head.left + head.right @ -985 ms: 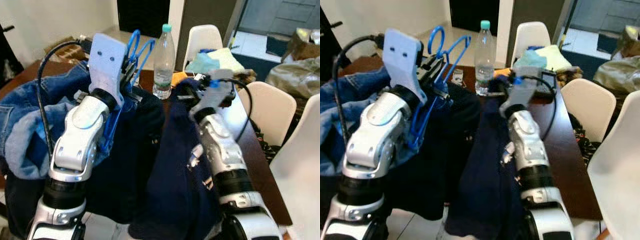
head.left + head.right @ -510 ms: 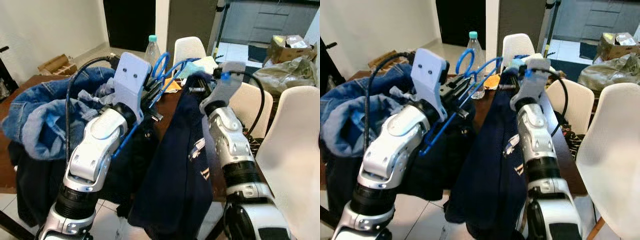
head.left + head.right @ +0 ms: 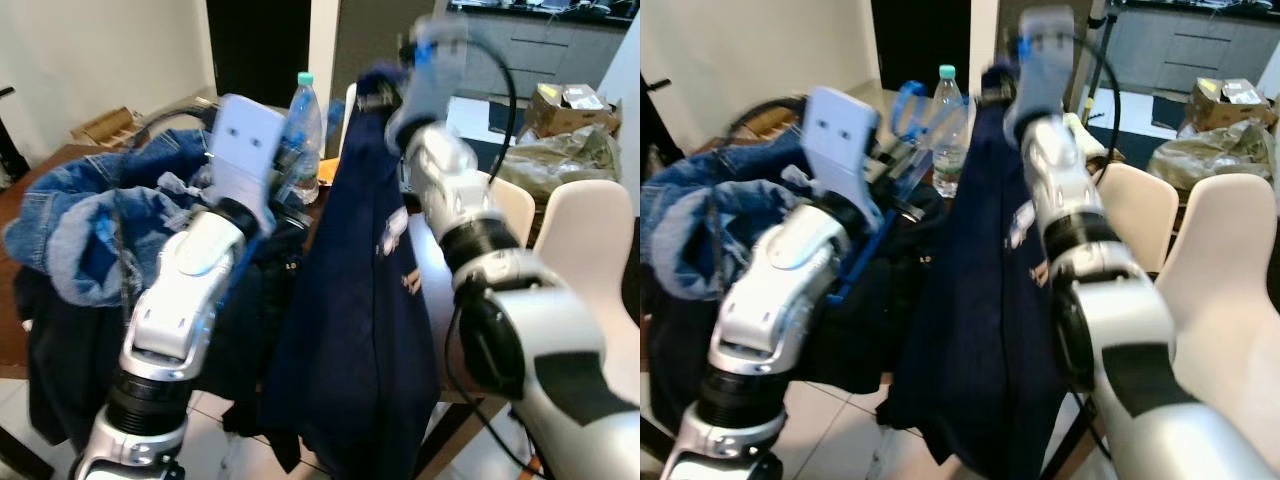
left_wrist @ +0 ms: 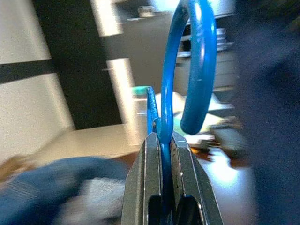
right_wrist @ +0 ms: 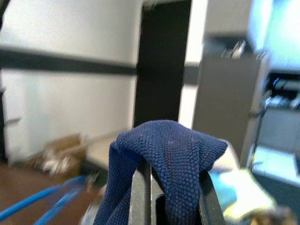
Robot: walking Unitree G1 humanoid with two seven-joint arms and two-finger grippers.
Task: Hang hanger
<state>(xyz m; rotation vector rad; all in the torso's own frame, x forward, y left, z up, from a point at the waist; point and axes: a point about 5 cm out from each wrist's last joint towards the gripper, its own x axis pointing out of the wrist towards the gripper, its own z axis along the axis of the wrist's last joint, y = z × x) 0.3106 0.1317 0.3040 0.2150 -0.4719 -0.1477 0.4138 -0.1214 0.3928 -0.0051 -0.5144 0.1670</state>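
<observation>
Denim clothes (image 3: 80, 230) heaped on the bench (image 3: 12, 340) at left, left pincer (image 4: 161, 140) clamped on a blue hanger (image 4: 187, 61) near a water bottle (image 3: 305, 135), right pincer (image 5: 159, 187) raised high, closed on a hanging navy shirt (image 3: 365, 300), white chairs (image 3: 590, 250) at right

Dark wooden desk (image 3: 20, 345) stood on pale tiled floor (image 3: 830, 425). White chairs (image 3: 1230, 300) lined far side. Cream wall (image 3: 90, 50) behind, dark doorway (image 3: 255, 45), grey cabinets (image 3: 1170, 45) beyond.
</observation>
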